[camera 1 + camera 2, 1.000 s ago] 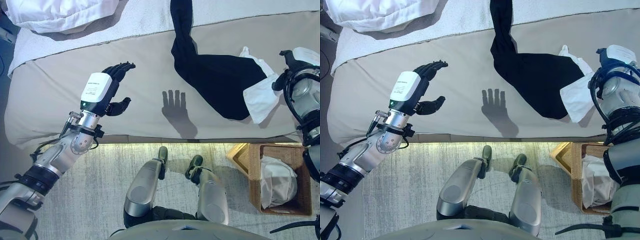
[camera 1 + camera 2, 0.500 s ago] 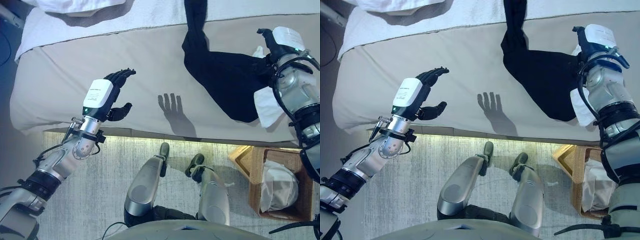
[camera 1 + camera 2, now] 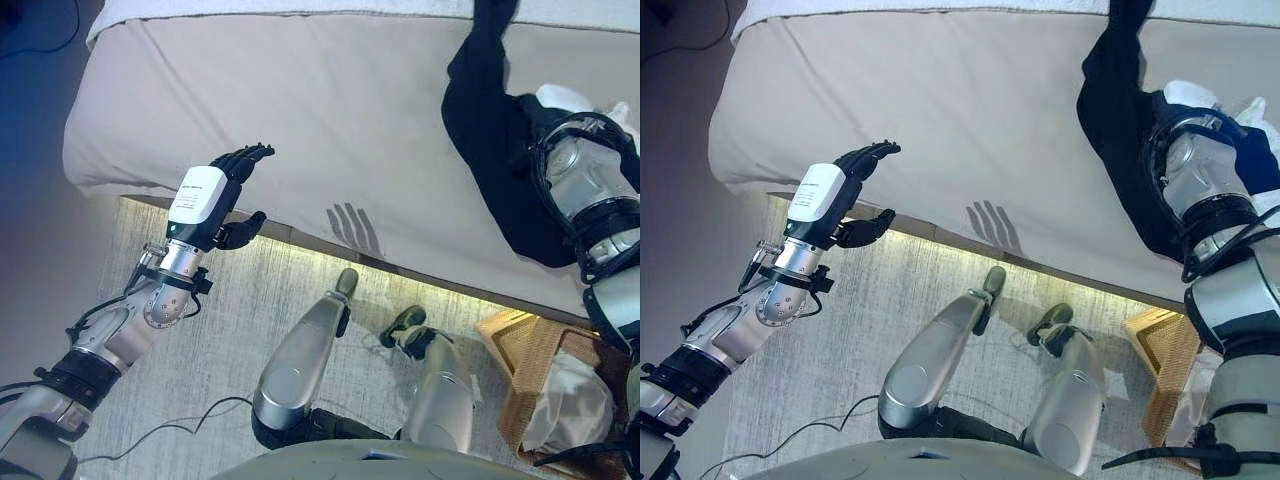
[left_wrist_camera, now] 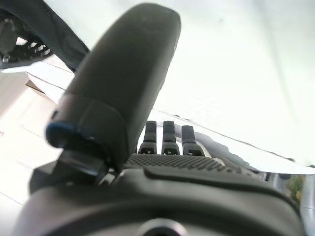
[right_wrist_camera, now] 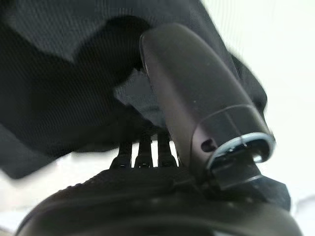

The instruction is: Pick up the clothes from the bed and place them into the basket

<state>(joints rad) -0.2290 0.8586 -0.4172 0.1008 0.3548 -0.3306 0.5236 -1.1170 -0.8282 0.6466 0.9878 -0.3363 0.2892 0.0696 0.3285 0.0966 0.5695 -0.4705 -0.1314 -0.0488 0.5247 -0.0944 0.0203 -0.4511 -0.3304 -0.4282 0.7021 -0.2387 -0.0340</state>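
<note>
A black garment (image 3: 487, 130) lies spread on the right part of the beige bed (image 3: 330, 110), with one long strip running toward the far side. A white cloth (image 3: 560, 97) shows beside it. My right hand (image 5: 197, 103) is down on the black garment, which folds against the thumb. My left hand (image 3: 226, 184) hovers open over the bed's near edge, far left of the garment and holding nothing. The wicker basket (image 3: 518, 342) stands on the floor at the lower right.
A white garment (image 3: 568, 408) lies inside the basket. A grey carpet (image 3: 200, 340) runs along the bed's near side. The left and middle of the bed (image 3: 940, 100) are bare sheet.
The camera has swung, shifting the whole scene. My right hand has come from the bed's right edge onto the black garment. The left hand stays raised and open.
</note>
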